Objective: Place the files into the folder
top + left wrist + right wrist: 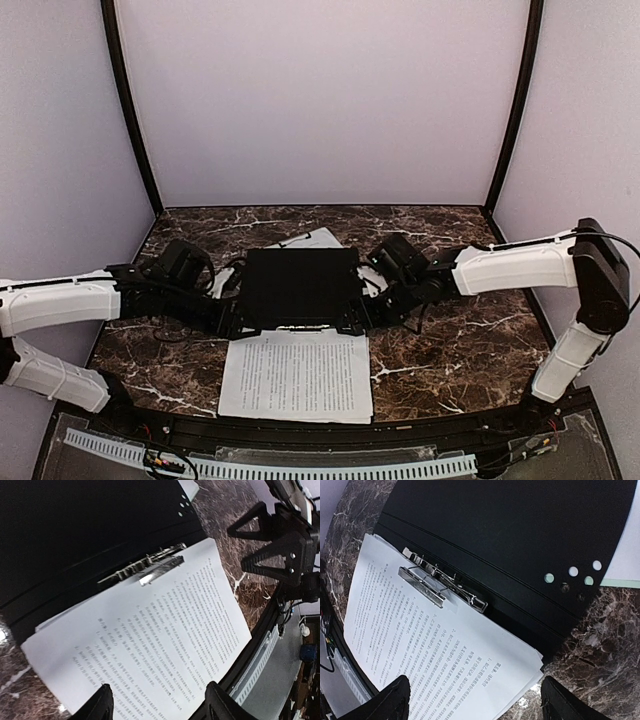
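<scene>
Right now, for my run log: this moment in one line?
files: top edge under clip | folder: open, black inside up | left gripper: open | right gripper: open

Entry 1: white letter-size paper sheet (296, 375), printed with dense black text in paragraph blocks over its whole face. Both wrist views show it closer, and the lines resolve into rows of small characters. They are still too fine and blurred to read; no word, heading or number can be made out.

Entry 2: silver metal spring clip (440, 587) on the sheet's top edge. Marking, if any, illegible.

Nothing else legible.
</scene>
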Action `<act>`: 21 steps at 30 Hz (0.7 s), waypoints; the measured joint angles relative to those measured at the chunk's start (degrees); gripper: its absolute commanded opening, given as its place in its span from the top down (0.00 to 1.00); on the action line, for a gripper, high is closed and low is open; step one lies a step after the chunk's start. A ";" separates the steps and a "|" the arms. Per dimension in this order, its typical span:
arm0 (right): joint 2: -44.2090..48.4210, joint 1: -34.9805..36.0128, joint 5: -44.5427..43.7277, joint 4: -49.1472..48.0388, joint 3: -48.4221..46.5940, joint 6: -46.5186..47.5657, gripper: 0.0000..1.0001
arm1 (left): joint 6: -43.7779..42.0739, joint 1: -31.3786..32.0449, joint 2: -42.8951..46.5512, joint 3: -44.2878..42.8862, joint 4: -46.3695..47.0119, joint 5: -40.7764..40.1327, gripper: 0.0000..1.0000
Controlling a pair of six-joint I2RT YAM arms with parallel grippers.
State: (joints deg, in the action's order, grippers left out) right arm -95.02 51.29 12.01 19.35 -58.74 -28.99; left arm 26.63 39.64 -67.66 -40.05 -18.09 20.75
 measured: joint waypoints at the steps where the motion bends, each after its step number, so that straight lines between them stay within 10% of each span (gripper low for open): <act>1: -0.24 0.00 -0.04 -0.04 -0.50 0.02 0.12 | 0.35 1.57 -0.74 0.28 1.18 0.31 0.38; 21: -5.44 -2.73 6.14 -2.45 -3.82 -0.17 0.12 | 4.04 13.62 -17.86 1.66 12.39 -1.16 0.38</act>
State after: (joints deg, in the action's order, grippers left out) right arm -100.47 48.56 18.15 16.91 -62.57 -29.17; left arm 30.68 53.25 -85.52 -38.39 -5.69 19.59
